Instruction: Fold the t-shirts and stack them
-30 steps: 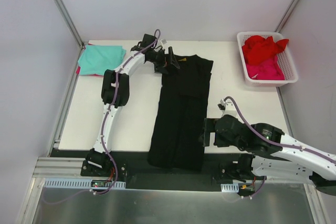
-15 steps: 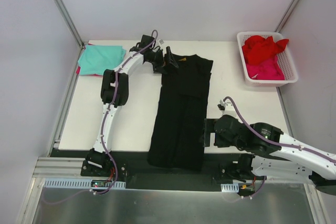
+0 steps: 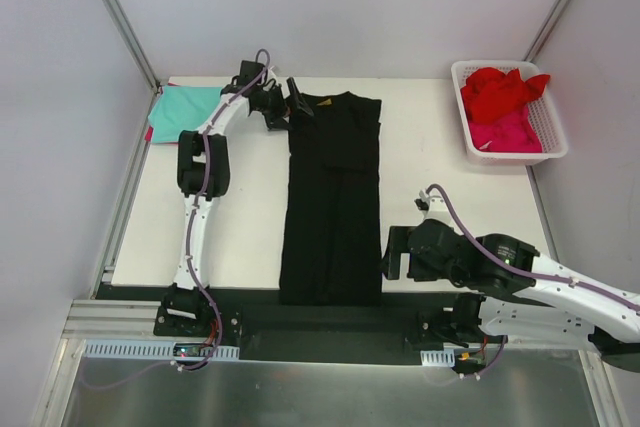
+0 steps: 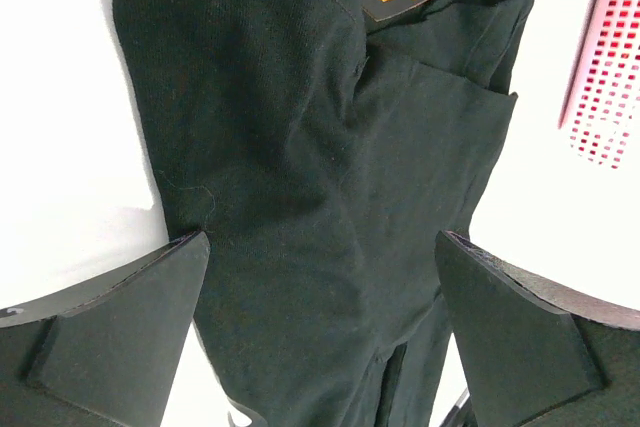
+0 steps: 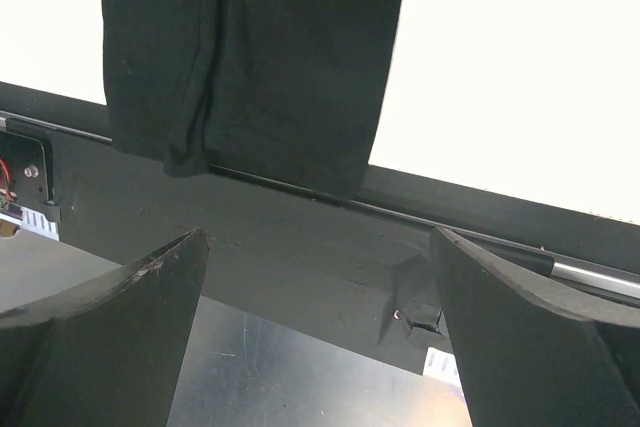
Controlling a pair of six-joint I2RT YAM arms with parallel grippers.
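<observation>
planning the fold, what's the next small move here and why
Probably bring the right tool to the black shirt's hem and close on it, to fold it up toward the collar. The shirt lies as a long strip, its hem hanging over the table's near edge; the right tool is open and nearest that hem.

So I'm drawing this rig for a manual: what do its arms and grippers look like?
The left arm and right arm share a look: white shells on the links, black housings at the joints, a thin purple cable along each. The left gripper and right gripper are black, with two broad, wedge-shaped fingers. Small pale lettering shows on a black housing of the right arm.
</observation>
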